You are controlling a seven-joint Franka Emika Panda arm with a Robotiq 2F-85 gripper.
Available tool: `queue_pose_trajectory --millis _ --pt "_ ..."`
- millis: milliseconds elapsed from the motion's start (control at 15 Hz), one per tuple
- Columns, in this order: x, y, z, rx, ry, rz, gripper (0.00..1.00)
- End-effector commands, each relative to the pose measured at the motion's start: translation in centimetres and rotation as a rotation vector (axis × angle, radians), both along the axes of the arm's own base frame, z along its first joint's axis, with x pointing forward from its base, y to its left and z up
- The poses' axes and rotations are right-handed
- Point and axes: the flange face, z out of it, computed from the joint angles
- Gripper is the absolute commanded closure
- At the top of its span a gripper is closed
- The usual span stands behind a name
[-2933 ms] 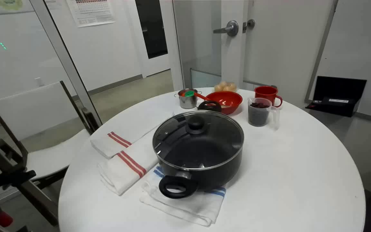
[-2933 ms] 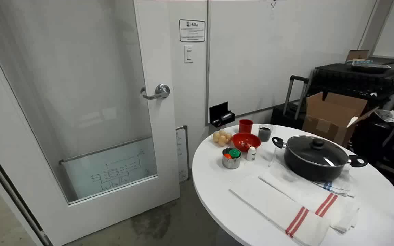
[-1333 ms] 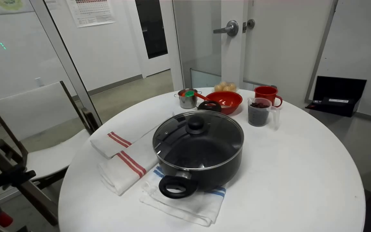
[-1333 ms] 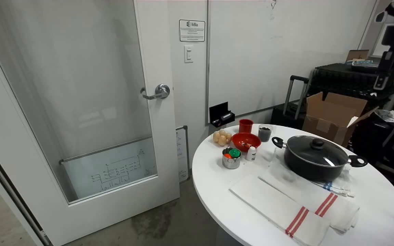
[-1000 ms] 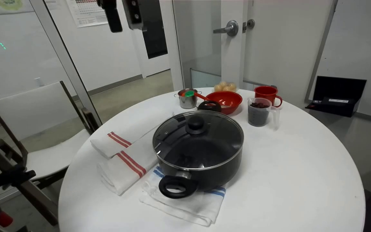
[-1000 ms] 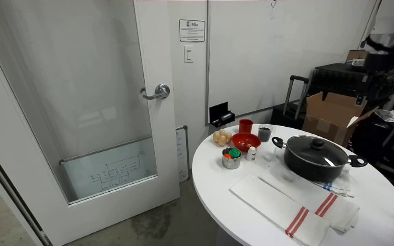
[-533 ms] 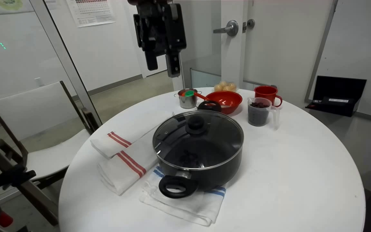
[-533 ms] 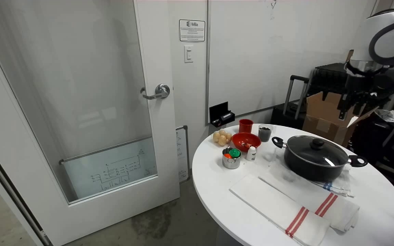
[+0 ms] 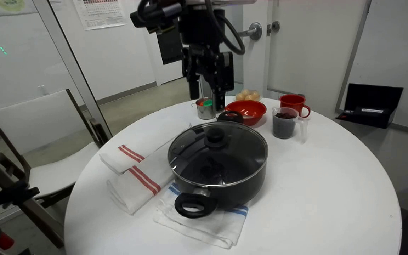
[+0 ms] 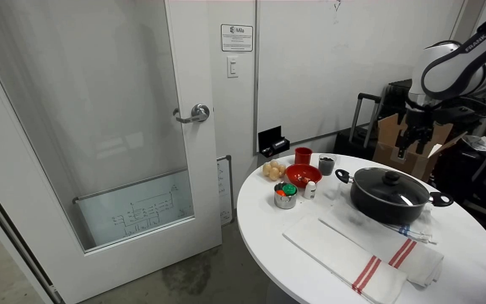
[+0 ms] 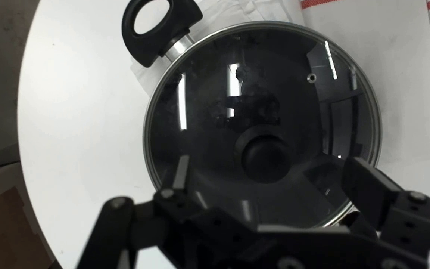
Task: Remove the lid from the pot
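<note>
Lid (image 11: 263, 121) partly hidden behind fingers (image 11: 366, 190).

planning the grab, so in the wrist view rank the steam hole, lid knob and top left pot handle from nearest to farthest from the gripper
By the wrist view, from the open gripper:
1. Lid knob: ahead, in line with the jaws' gap.
2. Steam hole: to the knob's upper right.
3. Pot handle: top left, farthest out.

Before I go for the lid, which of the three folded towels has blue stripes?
The front towel in an exterior view, sticking out below a loop handle of the pot; the middle towel and the back towel both have red stripes.
</note>
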Motion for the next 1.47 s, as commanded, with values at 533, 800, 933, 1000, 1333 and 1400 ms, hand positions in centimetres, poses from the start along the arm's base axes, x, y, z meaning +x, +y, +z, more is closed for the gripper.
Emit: queue_pose_trajectory --millis 533,800,933,1000,1333,1400 --pt "3.1 0.5 -6.4 0.027 0.062 0.029 0.0" --pt "3.3 0.3 -7.5 0.03 0.082 0.03 0.0" --pt "3.4 0.3 -7.9 0.031 0.09 0.031 0.0" --pt "3.5 0.3 -8.1 0.033 0.095 0.032 0.0" --pt "3.7 0.3 -8.7 0.034 0.112 0.032 0.0" --pt "3.7 0.3 -8.8 0.035 0.112 0.032 0.0"
